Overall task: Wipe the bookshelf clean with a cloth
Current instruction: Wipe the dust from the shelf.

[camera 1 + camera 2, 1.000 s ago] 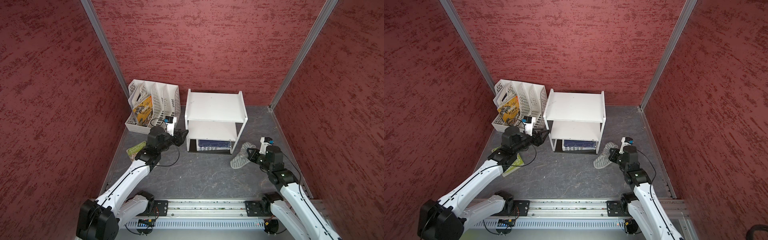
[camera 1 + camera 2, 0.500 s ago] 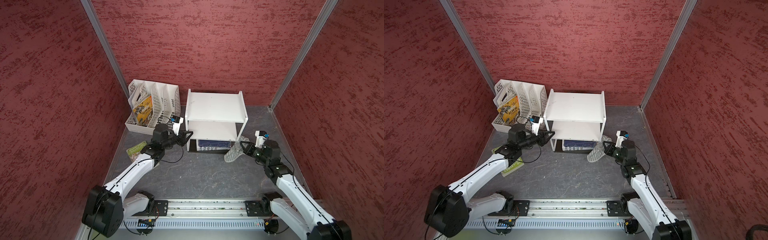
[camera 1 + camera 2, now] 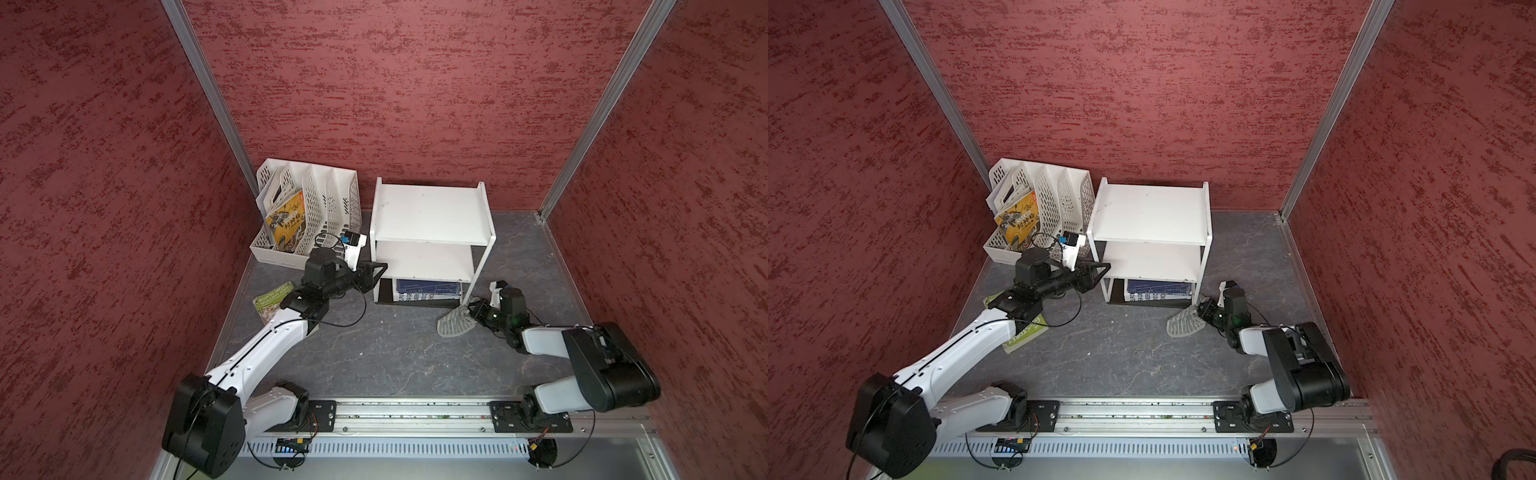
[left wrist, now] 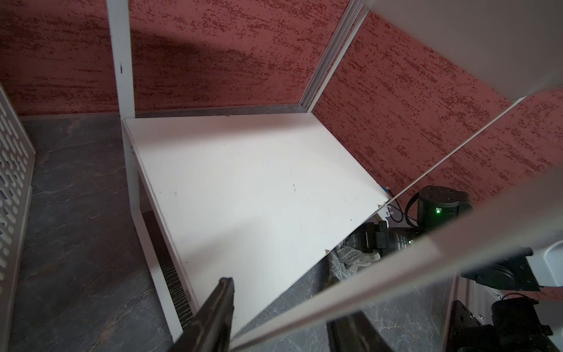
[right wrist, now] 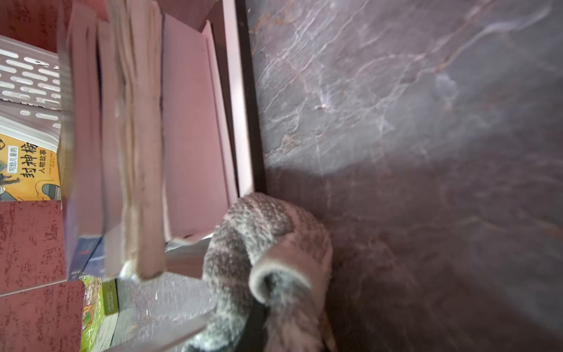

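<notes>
Two arms on this one, so we go left to right. Far left sits the file rack point(image 3: 332, 199), white perforated plastic with slanted dividers and a glossy yellow-covered book point(image 3: 286, 220) in it. A green paperback point(image 3: 270, 301) lies flat on the floor point(image 3: 395, 353) in front, half under the left arm.

The left gripper point(image 3: 380, 270) has its black jaws partway apart around the front left upright of the bookshelf point(image 3: 428, 212), and we can't see either finger actually pressing it. That bookshelf is smooth matte white board, square-edged, with a few dark specks on the middle tier in the left wrist view. Blue books point(image 3: 428, 286) lie on the bottom tier.

At the foot of its thin leg the cloth point(image 3: 453, 326) lies fanned on the floor, fuzzy grey-white stripes, one end bunched in the tightly closed right gripper point(image 3: 473, 311).

Versus a second ago, the left gripper has shifted only slightly at that shelf corner, and the right arm has folded down low. Half a second back the cloth hung up by the leg; now it's on the ground.

Room-wise, the rack-to-shelf gap is tight, while the marbled dark floor in front of and right of the shelf is wide open.
</notes>
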